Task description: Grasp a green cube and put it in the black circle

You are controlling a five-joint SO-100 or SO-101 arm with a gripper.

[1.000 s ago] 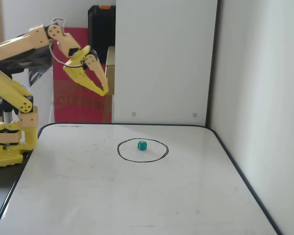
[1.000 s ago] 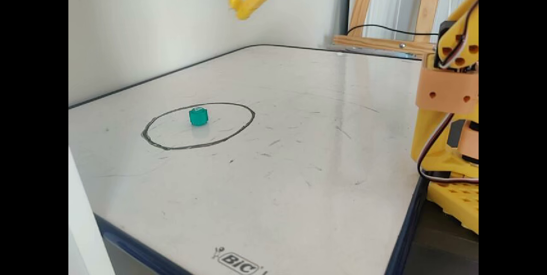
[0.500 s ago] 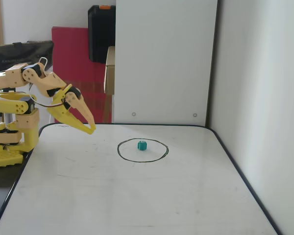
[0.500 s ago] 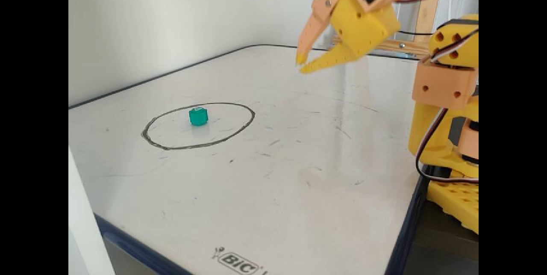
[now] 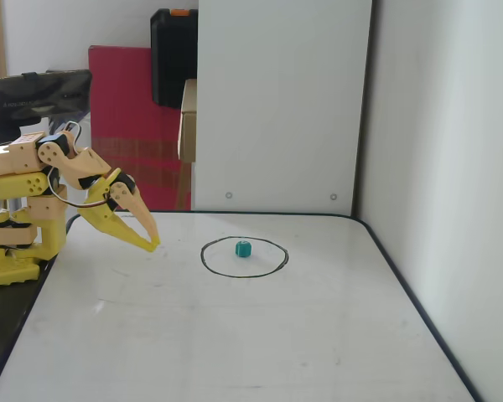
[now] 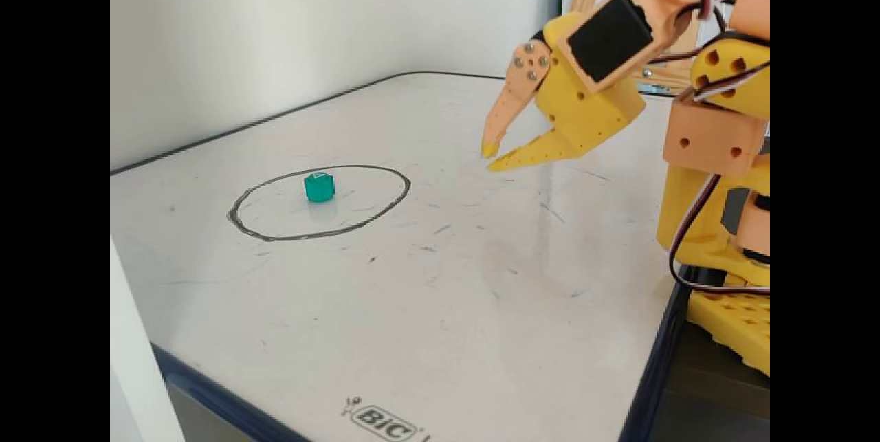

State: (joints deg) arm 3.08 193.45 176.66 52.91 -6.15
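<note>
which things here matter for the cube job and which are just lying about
Part of the job:
- green cube, sitting inside the circle
- black circle drawn on the whiteboard
- gripper, empty, off to the side

Just lying about:
- black case
- red board
- white panel

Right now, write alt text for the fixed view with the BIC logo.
A tiny teal-green cube sits inside a hand-drawn black oval outline on a scuffed whiteboard. The yellow-and-peach robot hand hangs empty to its right.

Green cube (image 5: 243,249) inside black circle (image 5: 212,267), on whiteboard (image 5: 235,335).
</note>
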